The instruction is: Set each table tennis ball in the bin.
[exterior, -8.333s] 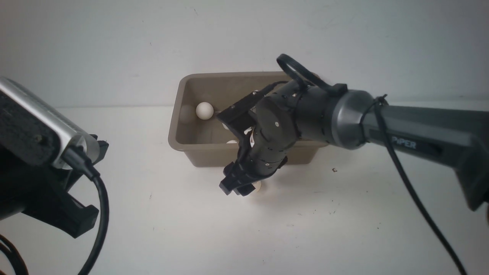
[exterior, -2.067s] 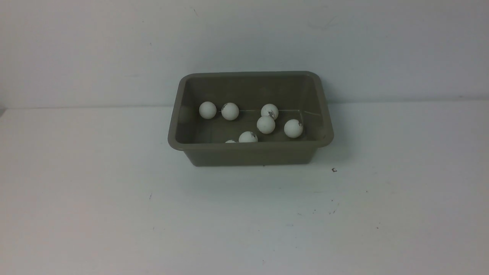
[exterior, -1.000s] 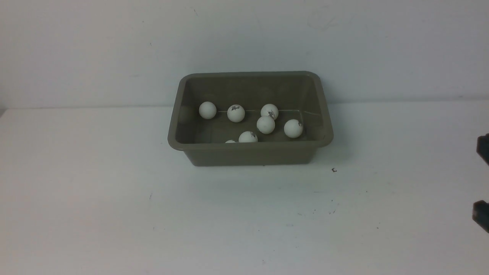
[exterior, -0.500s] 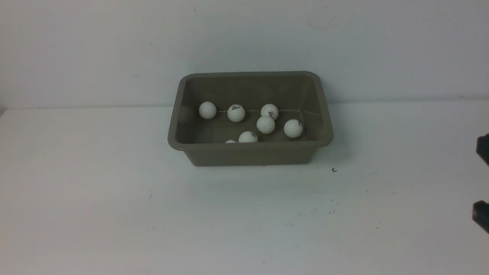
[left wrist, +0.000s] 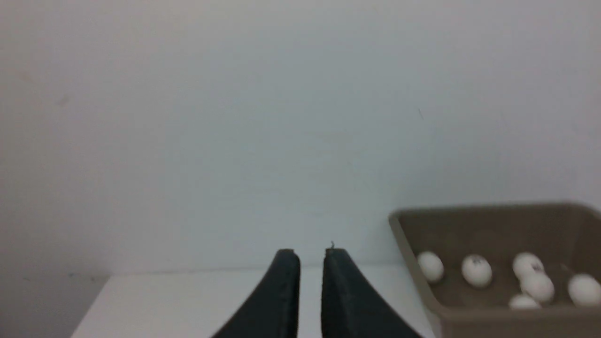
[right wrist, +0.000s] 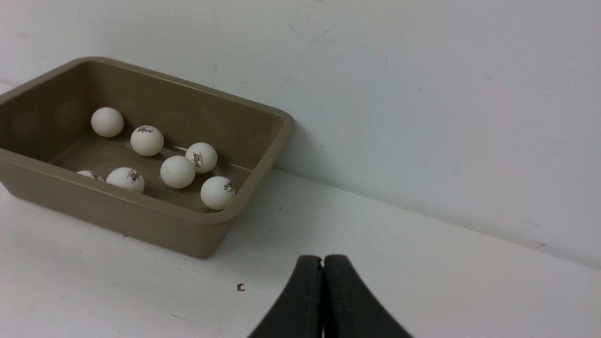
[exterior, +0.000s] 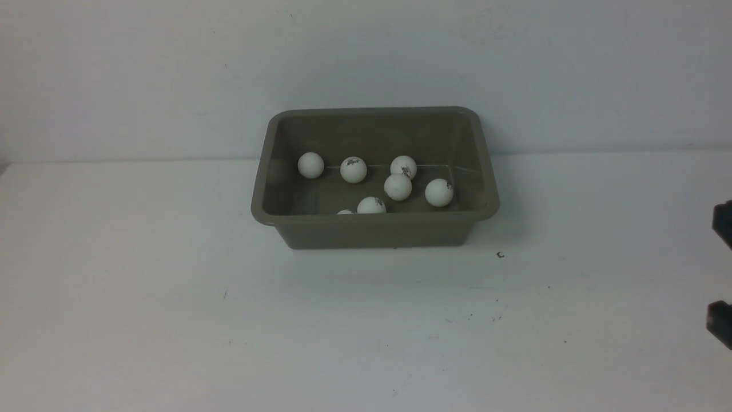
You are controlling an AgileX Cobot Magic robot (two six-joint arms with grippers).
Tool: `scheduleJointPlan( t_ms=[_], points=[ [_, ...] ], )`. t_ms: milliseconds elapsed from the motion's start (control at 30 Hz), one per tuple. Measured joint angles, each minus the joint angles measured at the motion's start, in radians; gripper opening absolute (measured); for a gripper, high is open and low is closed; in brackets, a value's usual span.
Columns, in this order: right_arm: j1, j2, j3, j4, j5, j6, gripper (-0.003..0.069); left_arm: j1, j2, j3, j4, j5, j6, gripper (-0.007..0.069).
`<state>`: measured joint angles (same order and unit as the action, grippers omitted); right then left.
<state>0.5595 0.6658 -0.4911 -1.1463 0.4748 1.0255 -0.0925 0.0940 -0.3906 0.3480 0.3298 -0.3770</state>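
Now right gripper pressed closed, empty.

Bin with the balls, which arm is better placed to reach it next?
Probably right: the right arm shows at the front view's edge, on the bin's side; the left arm does not.

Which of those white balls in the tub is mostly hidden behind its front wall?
The ball nearest the bin's front-left; only its top shows above the rim, while the others show more.

small dark logos on the table tennis balls, unreadable
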Motion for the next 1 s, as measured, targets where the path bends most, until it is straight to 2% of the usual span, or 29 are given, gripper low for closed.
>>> scheduleJointPlan(
  t_ms=[67, 233, 567, 1000],
  points=[
    [0.0, 0.0, 0.0, 0.0, 0.0, 0.0, -0.0015, 0.095, -0.004, 0.013, 0.0, -0.058, -0.053, 0.0058],
    [0.0, 0.0, 0.0, 0.0, 0.0, 0.0, -0.0015, 0.208, -0.052, 0.118, 0.0, -0.097, -0.143, 0.0058],
    [0.0, 0.0, 0.0, -0.003, -0.001, 0.0, -0.0015, 0.228, -0.105, 0.408, 0.081, -0.201, -0.168, 0.0058],
    [0.0, 0.0, 0.0, -0.003, -0.001, 0.0, -0.0015, 0.229, -0.105, 0.418, 0.086, -0.209, -0.21, 0.0058]
  ],
)
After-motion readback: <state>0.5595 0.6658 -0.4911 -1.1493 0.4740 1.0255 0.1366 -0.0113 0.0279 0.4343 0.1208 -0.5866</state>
